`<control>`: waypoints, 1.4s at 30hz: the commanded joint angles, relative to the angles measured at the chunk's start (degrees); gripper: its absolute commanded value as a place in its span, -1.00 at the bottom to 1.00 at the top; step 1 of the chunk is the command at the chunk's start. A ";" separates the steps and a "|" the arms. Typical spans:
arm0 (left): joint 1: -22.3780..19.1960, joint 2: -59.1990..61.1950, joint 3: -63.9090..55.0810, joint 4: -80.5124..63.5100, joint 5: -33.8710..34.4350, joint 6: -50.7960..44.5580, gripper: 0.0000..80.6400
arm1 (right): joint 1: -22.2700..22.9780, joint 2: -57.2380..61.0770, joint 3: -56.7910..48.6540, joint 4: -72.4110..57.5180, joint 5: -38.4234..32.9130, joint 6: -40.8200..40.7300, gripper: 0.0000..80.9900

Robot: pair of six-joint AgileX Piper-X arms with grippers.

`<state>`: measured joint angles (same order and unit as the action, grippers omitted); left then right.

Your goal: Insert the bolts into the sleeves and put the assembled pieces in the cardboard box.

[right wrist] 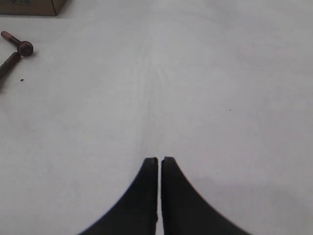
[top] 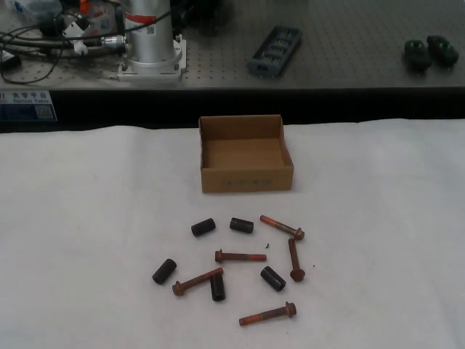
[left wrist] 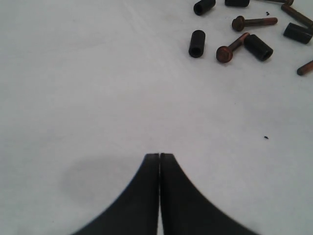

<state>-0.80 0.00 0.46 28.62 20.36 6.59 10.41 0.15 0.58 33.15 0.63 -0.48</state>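
Both left end effector (left wrist: 160,155) and right end effector (right wrist: 159,159) hover closed, empty.

The open cardboard box (top: 247,178) is plain tan-brown, with faint dark print across its front. The 5 rusty metal bolts (top: 240,256) are orange-brown, and the 5 short cylindrical sleeves (top: 203,227) are black. The cloth (top: 87,218) under them is plain white. The left gripper (left wrist: 160,156) and the right gripper (right wrist: 159,159) are both black.

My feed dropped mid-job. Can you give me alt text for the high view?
An open cardboard box sits on a white cloth with nothing visible inside. Nearer the camera, five rusty bolts and five black sleeves lie scattered and loose, none assembled.
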 commanded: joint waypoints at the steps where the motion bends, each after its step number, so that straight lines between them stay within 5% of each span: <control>1: 0.12 0.00 -0.46 6.04 -0.35 0.29 -0.98 | -0.41 -0.15 -0.58 -0.91 0.10 0.01 -0.93; 6: 0.12 0.00 -0.46 3.59 4.37 -2.76 -0.98 | -0.41 -0.15 -0.58 -0.91 0.10 0.01 -0.93; 10: 0.12 0.00 -0.46 1.50 5.96 -14.19 -0.98 | -0.41 -0.15 -0.58 -0.91 0.10 0.10 -0.93; 15: 0.12 0.00 -0.46 -1.96 5.85 -40.37 -0.98 | -0.41 -0.15 -0.58 -0.91 0.10 14.59 -0.93; 21: 0.12 0.00 -0.46 -1.73 5.85 -53.61 -0.98 | -0.41 -0.15 -0.58 -3.57 -1.64 32.24 -0.93; 31: 0.12 0.00 -0.46 -1.73 5.85 -54.61 -0.98 | -0.22 1.96 -2.49 -10.30 -12.89 27.47 -0.93; 42: 0.12 0.00 -0.46 -1.73 1.80 -47.69 -0.98 | -0.25 32.19 -16.96 -10.30 -17.47 14.53 -0.93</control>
<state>-0.80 0.00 0.59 27.24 23.14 -42.96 10.41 27.08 -13.37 23.55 -15.84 16.44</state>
